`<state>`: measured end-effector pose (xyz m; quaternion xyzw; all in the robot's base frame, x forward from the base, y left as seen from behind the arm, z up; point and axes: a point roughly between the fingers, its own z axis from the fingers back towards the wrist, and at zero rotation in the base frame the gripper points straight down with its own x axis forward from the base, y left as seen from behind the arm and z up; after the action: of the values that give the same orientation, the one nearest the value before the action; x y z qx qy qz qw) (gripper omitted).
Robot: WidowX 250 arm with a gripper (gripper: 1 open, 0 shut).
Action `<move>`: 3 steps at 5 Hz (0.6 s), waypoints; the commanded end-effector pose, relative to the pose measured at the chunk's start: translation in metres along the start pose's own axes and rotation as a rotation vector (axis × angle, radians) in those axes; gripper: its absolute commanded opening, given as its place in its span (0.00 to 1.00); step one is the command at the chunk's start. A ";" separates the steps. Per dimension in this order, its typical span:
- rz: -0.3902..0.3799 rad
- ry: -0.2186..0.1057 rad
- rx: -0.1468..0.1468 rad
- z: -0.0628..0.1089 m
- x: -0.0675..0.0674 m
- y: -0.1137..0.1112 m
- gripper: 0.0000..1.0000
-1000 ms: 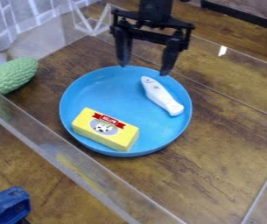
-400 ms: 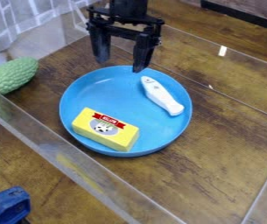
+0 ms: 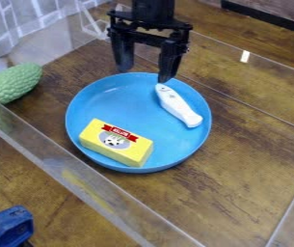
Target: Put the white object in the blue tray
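Tool shifted right, above-left of white obj

A dark wooden table with visible grain fills the view; a clear sheet's edge catches light across it.

Even soft light, slight blur, glare on table

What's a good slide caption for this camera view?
Open gripper hovers above the far rim of the blue tray, which holds the white object and a yellow box.
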<state>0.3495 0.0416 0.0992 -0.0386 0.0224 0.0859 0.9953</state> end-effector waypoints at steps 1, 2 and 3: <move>0.012 -0.066 -0.007 0.009 0.011 0.017 1.00; 0.001 -0.075 -0.013 0.007 0.015 0.014 0.00; -0.039 -0.073 -0.009 0.004 0.016 0.011 1.00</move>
<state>0.3551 0.0575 0.0819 -0.0447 0.0171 0.0760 0.9960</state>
